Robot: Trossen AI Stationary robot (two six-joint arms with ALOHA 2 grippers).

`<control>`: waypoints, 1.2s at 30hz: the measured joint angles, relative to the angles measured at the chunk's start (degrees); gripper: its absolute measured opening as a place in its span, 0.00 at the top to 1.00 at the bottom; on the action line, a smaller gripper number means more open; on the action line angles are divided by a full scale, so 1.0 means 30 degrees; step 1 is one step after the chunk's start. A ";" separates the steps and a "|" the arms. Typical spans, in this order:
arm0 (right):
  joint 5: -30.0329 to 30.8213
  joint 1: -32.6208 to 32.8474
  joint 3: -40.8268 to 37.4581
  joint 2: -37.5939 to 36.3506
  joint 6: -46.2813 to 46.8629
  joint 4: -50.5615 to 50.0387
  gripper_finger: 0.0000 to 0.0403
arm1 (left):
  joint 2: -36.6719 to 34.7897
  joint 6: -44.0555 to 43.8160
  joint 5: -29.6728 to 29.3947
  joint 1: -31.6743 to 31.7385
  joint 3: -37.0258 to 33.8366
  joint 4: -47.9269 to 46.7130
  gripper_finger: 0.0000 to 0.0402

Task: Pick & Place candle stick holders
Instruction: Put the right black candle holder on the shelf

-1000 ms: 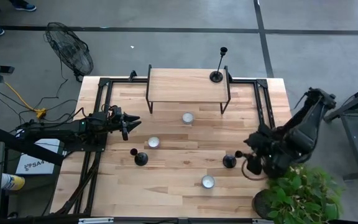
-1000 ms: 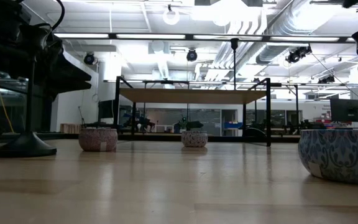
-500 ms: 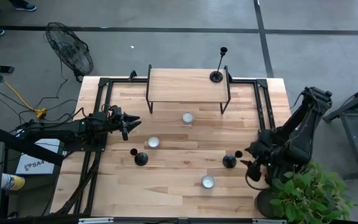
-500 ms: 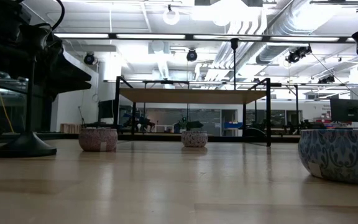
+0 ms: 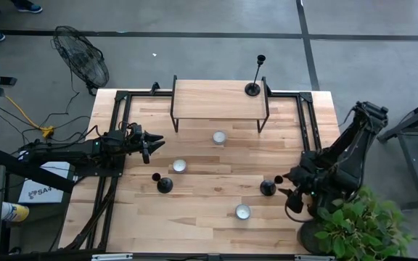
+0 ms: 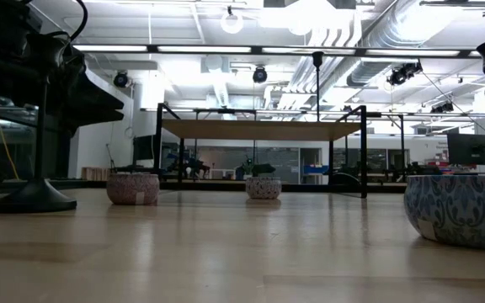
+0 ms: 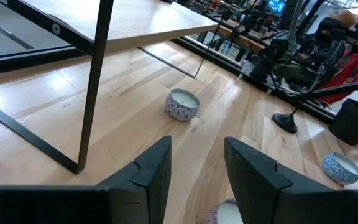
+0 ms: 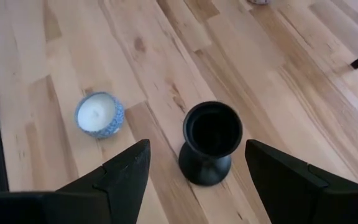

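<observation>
Change: right gripper [image 5: 294, 197] has drawn in beside the short candle stick holder [image 8: 211, 144] since earlier.
Jaws: spread, empty.
Technique: centre stem between fingers [image 8: 120, 171] before closing.
Left gripper [image 7: 194, 168]: spread, waiting.

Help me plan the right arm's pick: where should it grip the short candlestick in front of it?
Grip the short candlestick at the narrow waist between cup and base, coming down from above. It stands upright, and the open right gripper is still beside it.
</observation>
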 joint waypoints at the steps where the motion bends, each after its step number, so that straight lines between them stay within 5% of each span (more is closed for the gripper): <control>1: -0.0007 -0.0141 0.0000 0.0035 -0.0036 0.0000 0.36 | -0.0006 -0.0001 0.0000 0.0006 0.0000 0.0000 0.64; 25: -0.0342 -0.2296 0.0007 0.1300 -0.1200 0.0066 0.36 | -0.0005 -0.0003 0.0000 0.0002 0.0000 0.0000 0.64; 36: -0.0912 -0.2854 0.0015 0.1300 -0.1791 0.0073 0.49 | 0.0001 0.0001 0.0000 -0.0001 0.0000 0.0000 0.64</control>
